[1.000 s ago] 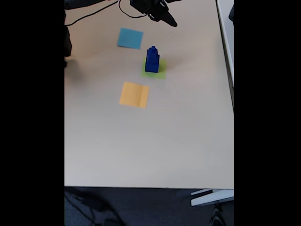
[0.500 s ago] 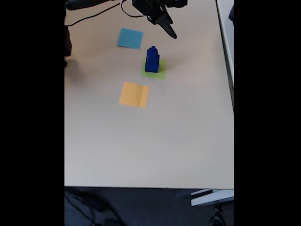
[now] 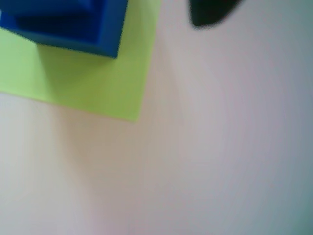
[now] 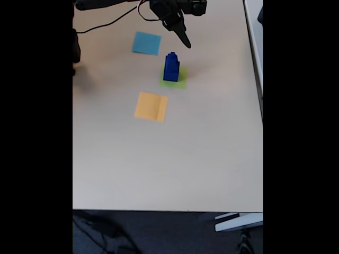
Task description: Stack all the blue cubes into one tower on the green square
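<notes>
Standing on the green square (image 4: 174,80), the tower (image 4: 171,67) of blue cubes rose upright in the fixed view, stepped and narrowing toward its top. Its base sat on the square's left part, leaving a strip of green showing to the right and below. The gripper (image 4: 185,41) hung just above and to the right of the tower's top in that view, apart from it, one dark finger aimed down and right; the jaws were wide open. A black cable (image 4: 106,21) trailed across the table (image 4: 169,159) toward the arm. The light-blue square (image 4: 146,43) lay up and left of the tower, the orange square (image 4: 151,106) below and left of it, both bare.

In the wrist view, the tower's base (image 3: 73,24) filled the upper left corner, resting on the green square (image 3: 93,83), whose corner pointed down. A dark fingertip (image 3: 210,12) showed blurred at the top edge.
</notes>
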